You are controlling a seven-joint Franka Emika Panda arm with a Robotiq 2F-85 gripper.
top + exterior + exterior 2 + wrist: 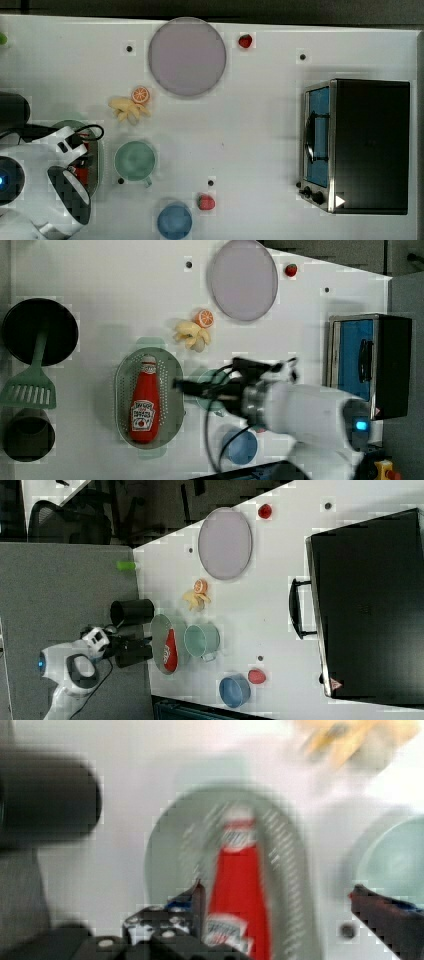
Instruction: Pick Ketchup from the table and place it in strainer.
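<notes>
The ketchup (145, 399) lay flat on the perforated bottom of the strainer (122, 390), its white cap toward the left view's top and its label toward the left view's bottom. The label was white with dark lettering across a red emblem; the words were too blurred to read. A second band of print sat just under the cap, also unreadable.

The gripper (277, 907) stood released, its 2 black fingers spread wide and gripping nothing. In the wrist view 1 finger (197, 902) sat just beside the bottle's red body and the other stood well apart, over the table near the green mug (395, 860). In the left view the gripper hung over the strainer's edge nearest the mug.

Elsewhere on the white table (260, 125) were a grey round plate (187, 56), an orange slice (140, 94) beside a yellow banana bunch (129, 110), a blue bowl (174, 220), 2 small red strawberries (205, 202) and a toaster oven (357, 145).
</notes>
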